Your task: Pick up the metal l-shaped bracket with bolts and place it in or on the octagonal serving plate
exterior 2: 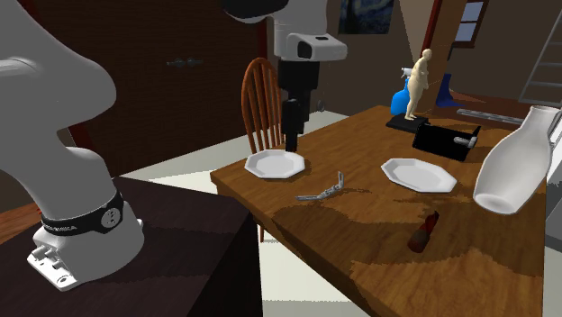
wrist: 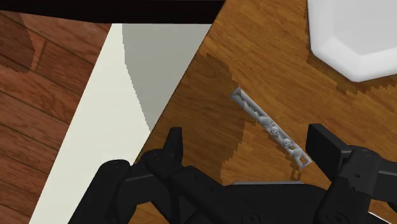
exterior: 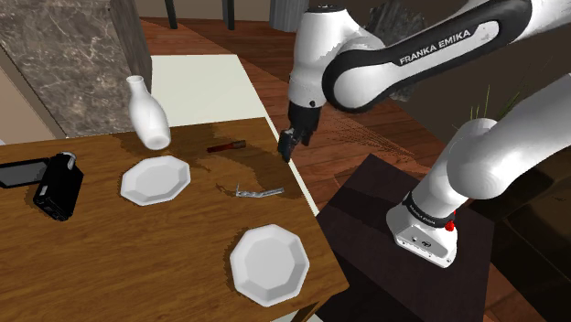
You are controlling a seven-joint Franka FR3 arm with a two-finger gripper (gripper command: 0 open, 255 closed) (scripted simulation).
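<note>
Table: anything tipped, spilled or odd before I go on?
The white vase stands upright, its neck pointing up; only the camera angle makes it look leaned. No spill shows. The bracket lies flat on the table.

A brown wooden counter (exterior: 137, 265) stands on a reddish plank floor (wrist: 38, 95); a pale cream rug (exterior: 197, 87) lies beside its edge; a grey marbled block (exterior: 55, 55) rises past the far corner; a wooden spindle-back chair (exterior 2: 261, 65) sits at the counter's end; behind it, dark cabinet doors (exterior 2: 162, 99) with small handles.
</note>
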